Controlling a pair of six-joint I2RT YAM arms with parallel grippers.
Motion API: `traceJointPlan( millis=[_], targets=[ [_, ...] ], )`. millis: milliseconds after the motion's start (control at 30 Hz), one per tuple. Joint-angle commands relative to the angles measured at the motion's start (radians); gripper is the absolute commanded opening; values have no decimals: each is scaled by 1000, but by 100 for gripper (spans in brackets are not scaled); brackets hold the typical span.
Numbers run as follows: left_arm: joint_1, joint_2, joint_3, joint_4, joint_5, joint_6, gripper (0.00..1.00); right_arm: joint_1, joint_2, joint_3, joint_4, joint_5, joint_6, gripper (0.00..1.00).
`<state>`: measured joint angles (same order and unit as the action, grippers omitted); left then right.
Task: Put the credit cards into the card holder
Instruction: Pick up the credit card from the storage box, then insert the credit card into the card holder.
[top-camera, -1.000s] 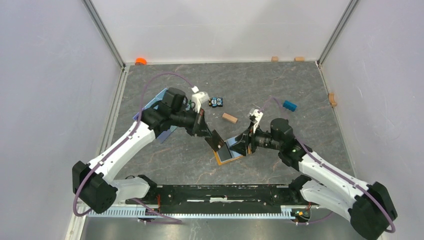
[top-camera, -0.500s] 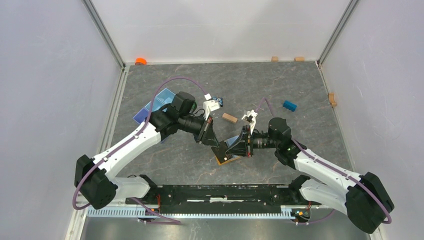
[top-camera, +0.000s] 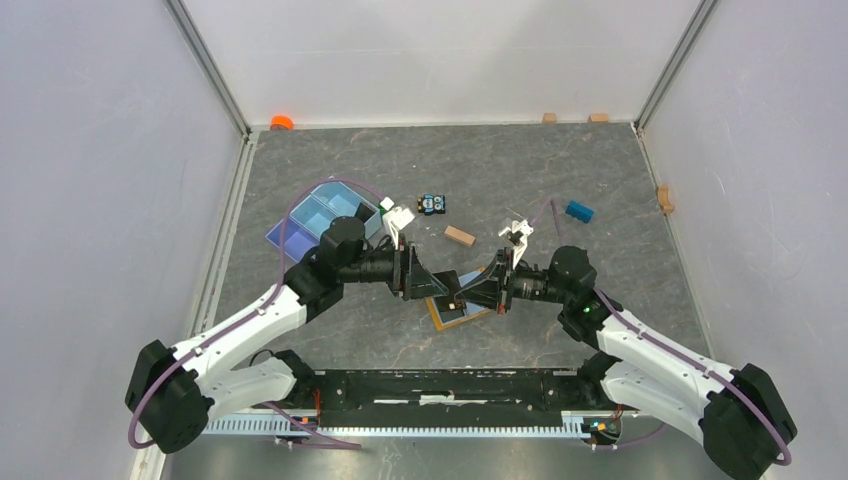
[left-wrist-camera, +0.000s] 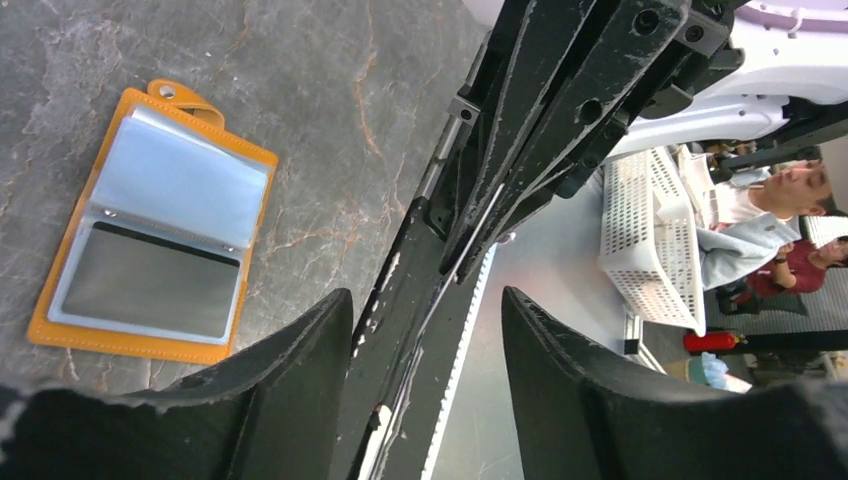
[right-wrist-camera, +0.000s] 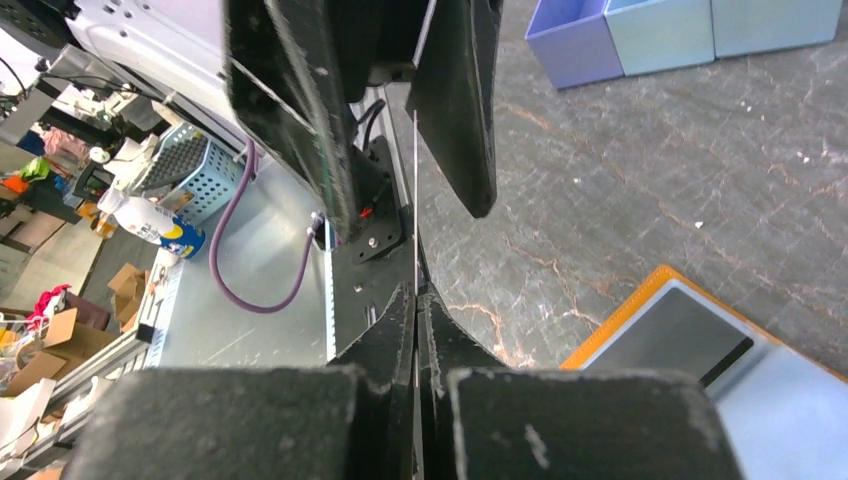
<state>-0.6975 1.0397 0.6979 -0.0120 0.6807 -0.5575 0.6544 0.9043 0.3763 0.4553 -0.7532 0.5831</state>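
Two white-and-black robot arms meet over the middle of a grey marbled desk (top-camera: 560, 170). Between them a thin dark credit card (top-camera: 450, 282) is held up off the surface, seen edge-on from both wrist cameras.

The right gripper (top-camera: 470, 292) is pinched fully closed on this card. The left gripper (top-camera: 428, 284) faces it with its fingers spread apart, one on each side of the card and clear of it, holding nothing.

Just below the two grippers, a flat orange-tan card holder (left-wrist-camera: 120, 345) lies open like a book on the desk. One clear pocket holds a second dark card (left-wrist-camera: 150, 285). The other leaf looks pale blue-grey, and I cannot tell whether a card is in it.

Behind the left arm sits a light blue divided tray (top-camera: 325, 210). Farther back are a small blue-and-black toy, a small wooden block (top-camera: 459, 236) and a small blue block (top-camera: 579, 211), all well apart from the card holder.
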Motion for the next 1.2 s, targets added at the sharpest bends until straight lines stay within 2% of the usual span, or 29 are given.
traceJointPlan(
  millis=[0,133,300,333,400,433,467,533,633,700,833,900,1000,1167],
  targets=[
    [-4,-27,-63,252,24,-180,56,1,-21,-14,111,34,46,0],
    [-7,-32,-99,292,33,-219,46,1,-25,-31,144,41,70,0],
    [-8,-54,-132,311,8,-235,7,-1,-25,-23,89,80,43,0],
    [-8,-54,-138,311,-1,-238,3,-2,-29,-12,41,103,22,8],
    [-8,-47,-149,307,-29,-244,2,-4,-37,25,-90,182,-45,41],
    [-8,-40,-154,299,-49,-248,2,-4,-44,44,-163,235,-84,52],
    [-9,-24,-154,281,-78,-256,2,-5,-47,67,-257,310,-125,61],
    [-12,13,-148,268,-127,-281,2,-10,-45,104,-418,486,-176,70],
    [-19,80,-131,247,-200,-324,2,-19,-7,155,-619,715,-221,71],
    [-22,124,-118,210,-245,-326,2,-19,26,172,-679,781,-256,72],
    [-22,209,-105,190,-262,-347,2,-19,80,163,-679,766,-307,73],
    [-26,243,-103,204,-256,-372,2,-19,113,160,-664,756,-315,70],
    [-31,273,-98,221,-253,-387,2,-19,156,151,-620,702,-323,58],
    [-30,318,-91,221,-255,-392,2,-20,222,153,-578,675,-337,45]
  ],
)
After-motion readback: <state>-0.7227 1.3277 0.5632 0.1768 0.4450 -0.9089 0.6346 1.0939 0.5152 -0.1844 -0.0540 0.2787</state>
